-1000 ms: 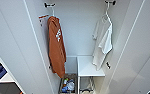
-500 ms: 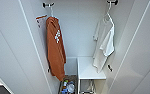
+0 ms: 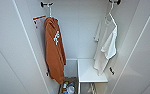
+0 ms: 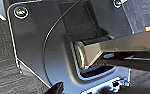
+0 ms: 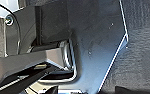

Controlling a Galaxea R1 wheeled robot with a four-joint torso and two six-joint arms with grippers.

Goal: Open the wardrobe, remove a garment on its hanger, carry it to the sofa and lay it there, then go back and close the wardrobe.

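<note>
Head view: the wardrobe (image 3: 77, 30) stands open, both doors swung wide to either side, the white interior exposed. On the camera's right, the garment (image 3: 106, 47), a white short-sleeved T-shirt, hangs limp on the hanger (image 3: 110, 15), whose hook sits at a dark fitting on the rail at the top. The shirt's lower edge hangs in front of a white shelf (image 3: 91, 72) in the lower right part of the interior; whether it touches the shelf cannot be determined. On the camera's left, well apart from the shirt, a rust-orange garment (image 3: 54, 50) with a white mark hangs from a second dark fitting. Below it, on the cabinet floor, sits a basket (image 3: 68, 87) holding mixed small items, not identifiable. A small dark handle (image 3: 111, 70) is visible on the right door's edge.

Left wrist view: the robot's dark plate and jointed bar occupy the frame, with dark textured carpet (image 4: 2, 67) beneath. The state of the left jaws cannot be determined.

Right wrist view: the same robot hardware appears above dark carpet (image 5: 141, 57). The state of the right jaws cannot be determined. The wrist views record the floor; the head view alone records the wardrobe contents.

Compared with the earlier head frames, both garments hang in the same places; the framing is somewhat closer.
</note>
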